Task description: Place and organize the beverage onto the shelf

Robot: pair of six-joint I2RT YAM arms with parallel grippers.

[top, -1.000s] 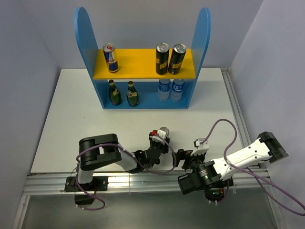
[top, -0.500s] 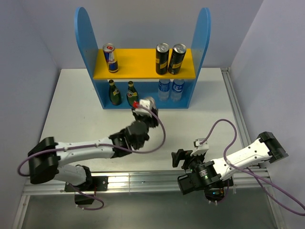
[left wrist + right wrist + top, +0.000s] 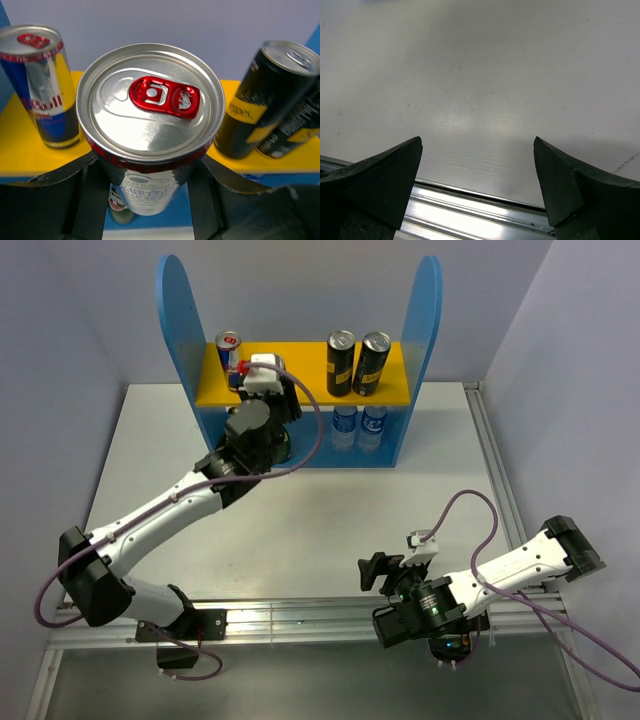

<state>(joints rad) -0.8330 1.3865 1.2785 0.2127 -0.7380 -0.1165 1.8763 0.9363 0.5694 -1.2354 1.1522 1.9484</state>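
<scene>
The shelf (image 3: 172, 310) stands at the back of the table with its yellow-orange board (image 3: 300, 375). A blue-silver can (image 3: 230, 358) stands on the board's left and two dark cans (image 3: 356, 362) on its right. My left gripper (image 3: 262, 378) is at the board's front edge, just right of the blue-silver can. In the left wrist view the left gripper (image 3: 148, 192) is shut on the silver can (image 3: 150, 100), upright, between the blue-silver can (image 3: 42, 85) and the dark cans (image 3: 265, 100). One green bottle's lower part shows below. My right gripper (image 3: 378, 572) is open and empty.
Two clear water bottles with blue labels (image 3: 358, 427) stand on the lower level at the right. The left arm covers the green bottles in the top view. The right gripper (image 3: 477, 165) hovers over the table's near edge and the metal rail (image 3: 470, 215).
My left arm has swung from the table's near middle out to the shelf, carrying the silver can up to the yellow board. The right arm has not moved.
</scene>
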